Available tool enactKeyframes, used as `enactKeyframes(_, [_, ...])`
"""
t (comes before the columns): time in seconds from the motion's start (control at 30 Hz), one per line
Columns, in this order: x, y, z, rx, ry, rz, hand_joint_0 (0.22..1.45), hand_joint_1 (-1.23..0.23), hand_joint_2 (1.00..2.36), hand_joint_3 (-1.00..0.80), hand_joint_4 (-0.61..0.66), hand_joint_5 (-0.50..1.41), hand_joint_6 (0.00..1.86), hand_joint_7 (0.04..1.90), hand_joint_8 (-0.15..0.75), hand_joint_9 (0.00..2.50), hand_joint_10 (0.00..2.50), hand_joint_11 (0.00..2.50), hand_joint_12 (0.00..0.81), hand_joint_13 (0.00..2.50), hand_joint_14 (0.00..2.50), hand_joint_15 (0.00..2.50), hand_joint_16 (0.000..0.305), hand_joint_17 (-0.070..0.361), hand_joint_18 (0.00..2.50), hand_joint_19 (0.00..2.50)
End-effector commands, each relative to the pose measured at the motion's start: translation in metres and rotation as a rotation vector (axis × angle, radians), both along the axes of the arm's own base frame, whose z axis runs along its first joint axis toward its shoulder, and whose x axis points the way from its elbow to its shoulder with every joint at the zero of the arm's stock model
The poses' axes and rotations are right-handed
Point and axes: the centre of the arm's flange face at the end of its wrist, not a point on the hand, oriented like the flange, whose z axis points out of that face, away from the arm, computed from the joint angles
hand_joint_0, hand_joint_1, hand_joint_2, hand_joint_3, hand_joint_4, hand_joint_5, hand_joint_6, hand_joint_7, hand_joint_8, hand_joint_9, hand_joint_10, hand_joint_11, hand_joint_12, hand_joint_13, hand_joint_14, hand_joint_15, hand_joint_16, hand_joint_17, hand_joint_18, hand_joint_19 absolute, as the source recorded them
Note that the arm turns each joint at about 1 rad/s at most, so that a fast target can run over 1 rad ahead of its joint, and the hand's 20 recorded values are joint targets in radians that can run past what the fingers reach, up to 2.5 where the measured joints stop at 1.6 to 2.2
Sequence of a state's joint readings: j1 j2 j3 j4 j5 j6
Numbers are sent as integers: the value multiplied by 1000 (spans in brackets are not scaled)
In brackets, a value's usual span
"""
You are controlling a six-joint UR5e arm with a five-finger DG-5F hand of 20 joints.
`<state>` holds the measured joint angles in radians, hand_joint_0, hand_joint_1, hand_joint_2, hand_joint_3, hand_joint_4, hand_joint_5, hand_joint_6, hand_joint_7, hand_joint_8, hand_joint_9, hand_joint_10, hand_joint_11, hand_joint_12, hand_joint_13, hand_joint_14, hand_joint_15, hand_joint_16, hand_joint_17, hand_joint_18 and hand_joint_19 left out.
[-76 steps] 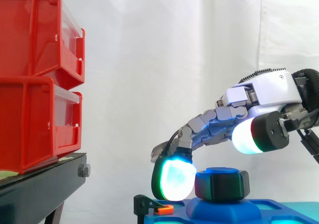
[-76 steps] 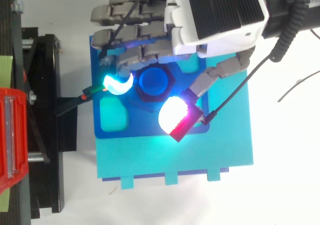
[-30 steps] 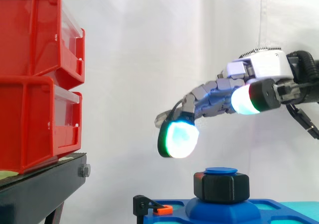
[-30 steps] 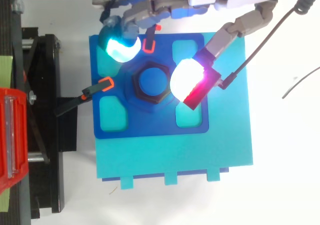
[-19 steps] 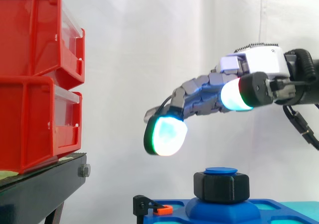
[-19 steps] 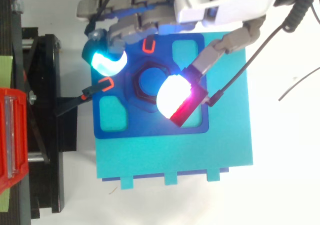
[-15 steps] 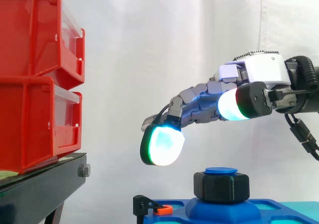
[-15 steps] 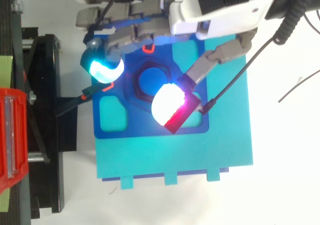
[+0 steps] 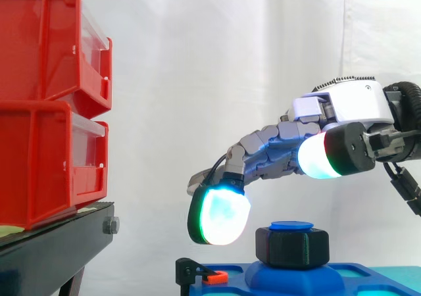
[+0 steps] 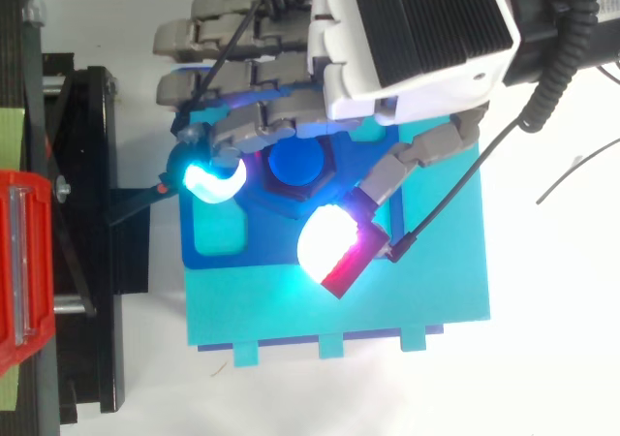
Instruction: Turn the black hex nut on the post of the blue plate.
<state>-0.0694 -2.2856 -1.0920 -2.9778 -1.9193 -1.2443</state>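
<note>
- Seen from above, the hand [image 10: 412, 34] with its white and black housing covers the far part of the blue moulded plate [image 10: 291, 247] and the far rim of the black hex nut [image 9: 293, 246].
- In that view a glowing cyan fingertip [image 10: 211, 176] hides the orange tip of the small black clamp [image 9: 197, 273].
- The side view's bottom edge cuts off the plate and the turquoise base [image 10: 339, 310].
- The stacked red plastic bins [image 9: 46, 98] and the black stand [image 9: 52, 256] run off the left edge.
</note>
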Motion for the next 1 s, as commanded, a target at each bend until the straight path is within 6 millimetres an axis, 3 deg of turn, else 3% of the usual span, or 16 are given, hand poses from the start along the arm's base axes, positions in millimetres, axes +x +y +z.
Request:
enactKeyframes(0.0, [-1,3,-1,2,9,20,476,-309,1000,-500,154,-205,503,817,204,264,1,45,320,38,1,53,52,116,0,261])
enactKeyframes(0.4, [-3,3,-3,-6,28,8,476,-310,1000,-500,156,-204,503,829,204,264,0,45,320,40,1,50,52,116,0,260])
enactKeyframes(0.97, [-7,-10,-8,-148,32,-41,476,-311,1000,-500,156,-204,503,827,203,265,0,41,319,41,1,59,52,117,0,261])
